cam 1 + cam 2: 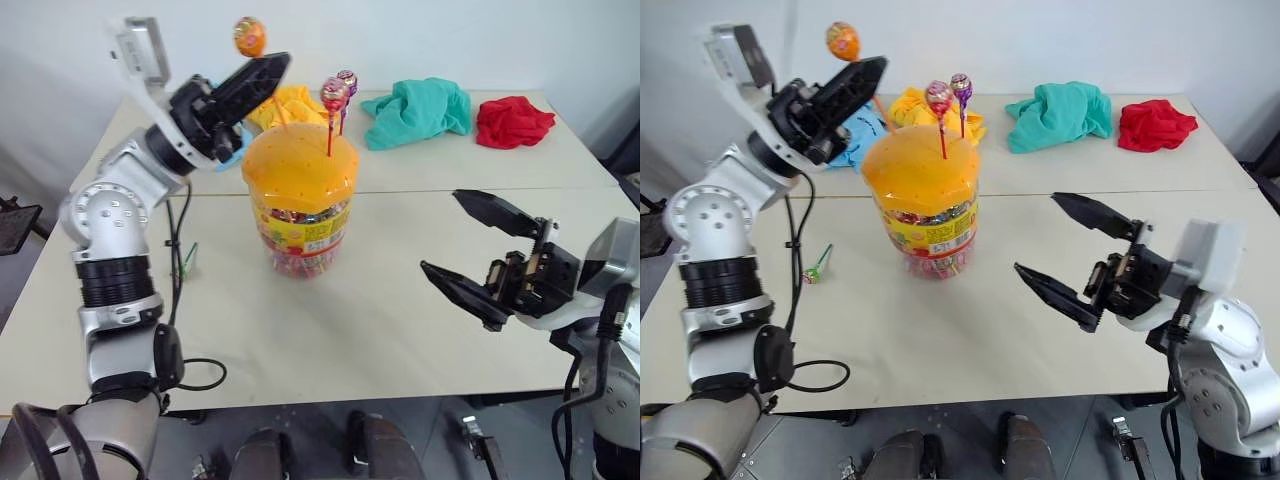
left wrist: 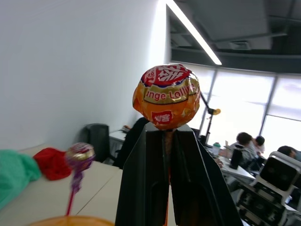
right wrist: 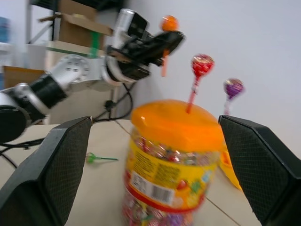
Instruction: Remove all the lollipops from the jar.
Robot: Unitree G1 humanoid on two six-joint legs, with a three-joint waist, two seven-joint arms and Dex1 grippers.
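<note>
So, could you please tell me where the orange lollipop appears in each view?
Left eye: orange lollipop, top, left of centre, above the jar.
Right eye, upper left.
Left wrist, centre.
Right wrist, top, above centre.
Shared landmark: the jar's orange lid.

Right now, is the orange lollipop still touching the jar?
Apart. Left eye view: orange lollipop, clamped in the left gripper, sits clear above the jar lid.
</note>
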